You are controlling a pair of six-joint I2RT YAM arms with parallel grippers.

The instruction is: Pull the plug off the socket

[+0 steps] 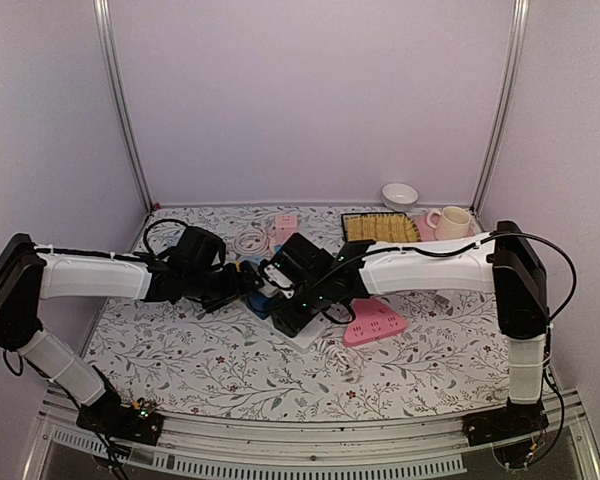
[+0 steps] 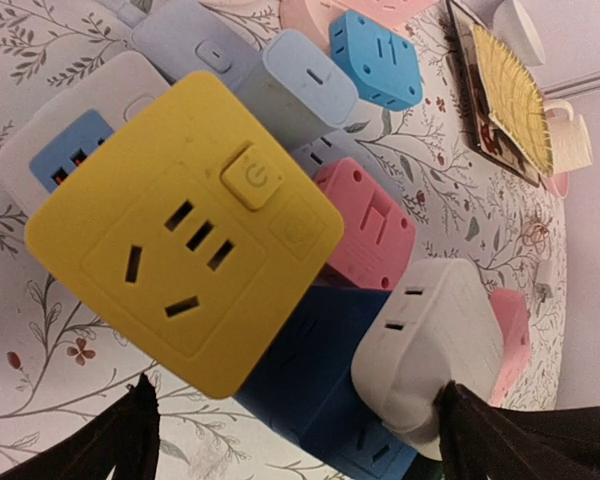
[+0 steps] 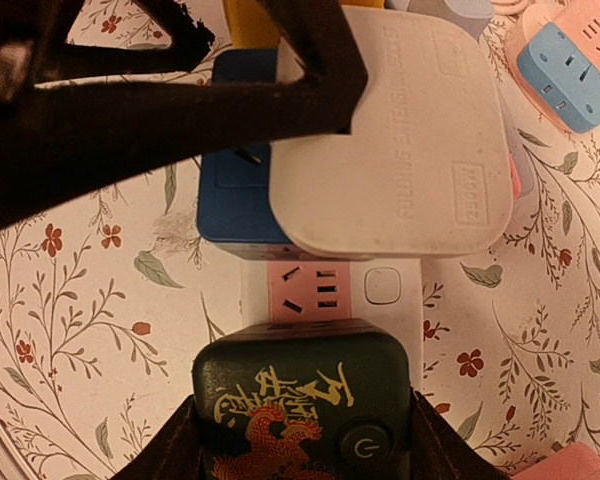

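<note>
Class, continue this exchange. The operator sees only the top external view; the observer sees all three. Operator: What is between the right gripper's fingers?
Observer: A dark adapter printed with a gold dragon; the right gripper grips both its sides.
Operator: What is it sitting on?
Observer: A white strip, beside an unoccupied pink socket face.
Operator: And the left gripper?
Observer: Open, one finger beside a white adapter that overlaps a dark blue adapter.
</note>
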